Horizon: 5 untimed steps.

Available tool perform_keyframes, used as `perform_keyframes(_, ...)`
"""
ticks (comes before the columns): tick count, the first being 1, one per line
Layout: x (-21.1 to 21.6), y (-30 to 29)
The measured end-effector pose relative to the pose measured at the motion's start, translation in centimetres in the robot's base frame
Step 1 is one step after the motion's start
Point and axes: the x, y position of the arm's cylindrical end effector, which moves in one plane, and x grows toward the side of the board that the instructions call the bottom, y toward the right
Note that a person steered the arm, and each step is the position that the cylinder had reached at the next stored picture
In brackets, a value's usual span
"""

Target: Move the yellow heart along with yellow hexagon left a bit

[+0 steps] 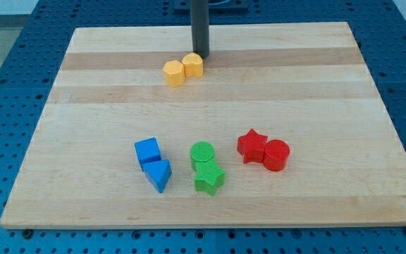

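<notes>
Two yellow blocks sit touching near the view's top centre: one (174, 73) on the left and one (193, 65) on the right. The left one is the hexagon and the right one the heart. My tip (201, 55) is the lower end of the dark rod. It stands just right of and behind the right yellow block, touching or nearly touching it.
The wooden board (83, 85) carries a blue cube (147, 151) and blue triangle (158, 174) at lower left, a green cylinder (203, 154) and green star (209, 180) at lower centre, and a red star (251, 145) touching a red cylinder (276, 154).
</notes>
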Motion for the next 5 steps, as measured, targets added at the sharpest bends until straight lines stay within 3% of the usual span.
perform_keyframes(2, 0.2, -2.4)
perform_keyframes(4, 0.6, 2.0)
perform_keyframes(5, 3.9, 2.0)
